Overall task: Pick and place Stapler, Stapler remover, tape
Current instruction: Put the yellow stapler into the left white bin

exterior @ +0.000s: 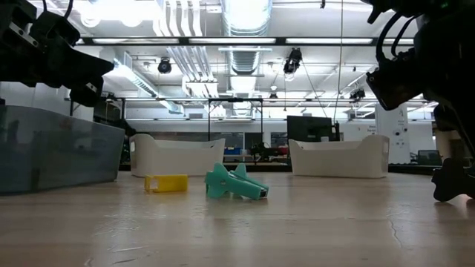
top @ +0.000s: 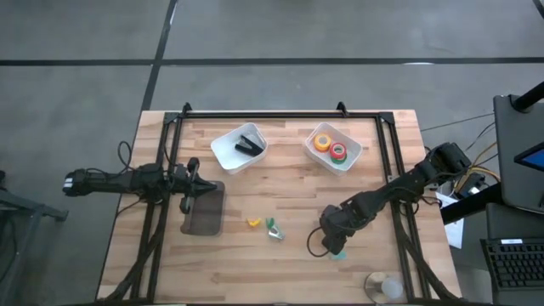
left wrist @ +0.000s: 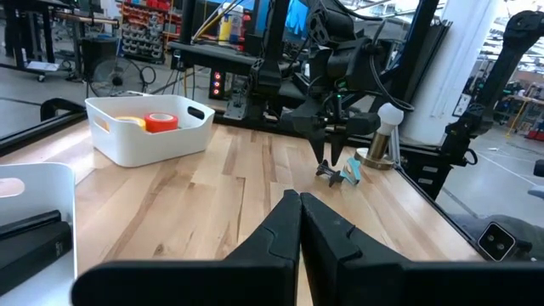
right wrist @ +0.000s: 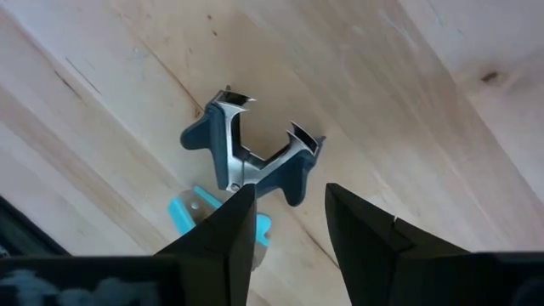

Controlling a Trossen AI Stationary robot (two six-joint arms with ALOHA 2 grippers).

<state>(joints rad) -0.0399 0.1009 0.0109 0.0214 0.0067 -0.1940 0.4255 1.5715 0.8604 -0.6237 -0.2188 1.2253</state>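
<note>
High view: the right gripper [top: 337, 246] hangs over the worktop [top: 280, 263]; the stapler [top: 248, 144] and tape [top: 330, 146] lie in white bins, well apart from its fingers.

Left wrist view: the left gripper [left wrist: 299, 223] waits, fingers pressed together.

Right wrist view: parted fingers [right wrist: 223, 234] sit just beside the blue staple remover [right wrist: 246, 159], not around it. Closing off-centre could push it away.

Both arms are dark, made of thick rounded links. The left gripper [left wrist: 299, 223] has two black tapered fingers with smooth matte faces. The right gripper [right wrist: 289, 223] has similar black fingers, angular, with a thin seam behind the tips.
</note>
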